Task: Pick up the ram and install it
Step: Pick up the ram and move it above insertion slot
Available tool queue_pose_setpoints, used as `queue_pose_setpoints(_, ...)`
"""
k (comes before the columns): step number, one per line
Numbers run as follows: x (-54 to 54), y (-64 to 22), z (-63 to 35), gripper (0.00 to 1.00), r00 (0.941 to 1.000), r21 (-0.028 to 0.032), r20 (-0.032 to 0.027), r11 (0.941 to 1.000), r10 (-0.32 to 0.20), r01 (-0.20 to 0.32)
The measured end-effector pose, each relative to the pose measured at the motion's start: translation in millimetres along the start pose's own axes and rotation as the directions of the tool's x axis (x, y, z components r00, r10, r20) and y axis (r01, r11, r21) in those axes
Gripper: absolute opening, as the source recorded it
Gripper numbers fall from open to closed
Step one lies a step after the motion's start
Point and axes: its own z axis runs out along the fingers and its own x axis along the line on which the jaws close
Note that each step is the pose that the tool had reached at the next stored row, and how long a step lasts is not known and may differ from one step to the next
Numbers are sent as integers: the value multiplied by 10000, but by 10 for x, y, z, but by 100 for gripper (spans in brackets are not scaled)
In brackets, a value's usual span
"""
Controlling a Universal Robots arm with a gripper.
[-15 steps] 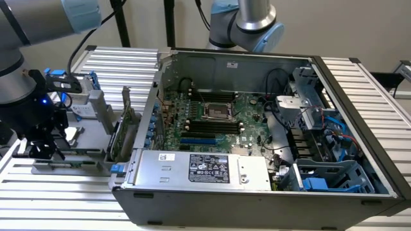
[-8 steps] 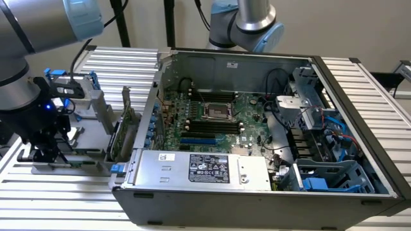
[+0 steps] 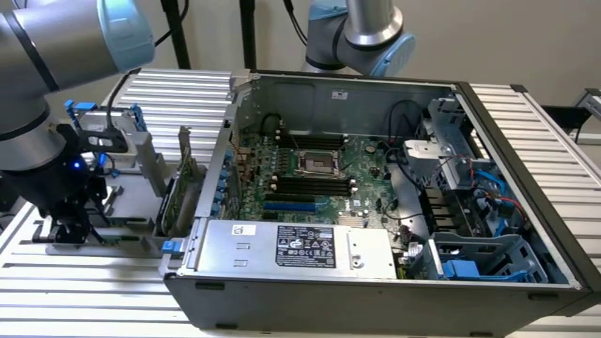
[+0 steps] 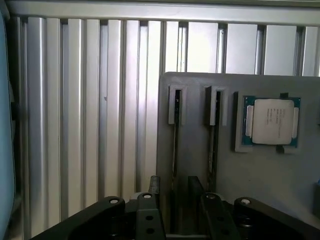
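Ram (image 4: 176, 145): seen edge-on, a thin dark green strip set on edge in a narrow slot of a matte grey holder plate (image 4: 192, 125). A second like stick (image 4: 215, 145) sits in the neighbouring slot. A square, metal-capped processor (image 4: 272, 121) lies in a recess beside them. Pincer (image 4: 175, 184) wide, one black finger either side of the ram, gaps visible. Holder lies on the ribbed aluminium tabletop (image 4: 90, 125), beside the open steel computer case (image 3: 376, 296).

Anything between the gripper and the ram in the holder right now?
Nothing visible. The open gripper is lined up with the ram, which stands on edge in a slot of the gray holder; the gap between them looks clear.
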Motion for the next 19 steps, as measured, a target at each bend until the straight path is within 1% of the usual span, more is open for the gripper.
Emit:
queue_pose_setpoints(11,-40,1,195,36,10000,-2,1,10000,43,-43)
queue_pose_setpoints(17,-40,4,205,36,10000,-36,0,10000,53,-53)
queue_pose_setpoints(19,-40,4,205,36,10000,-57,2,10000,54,-54)
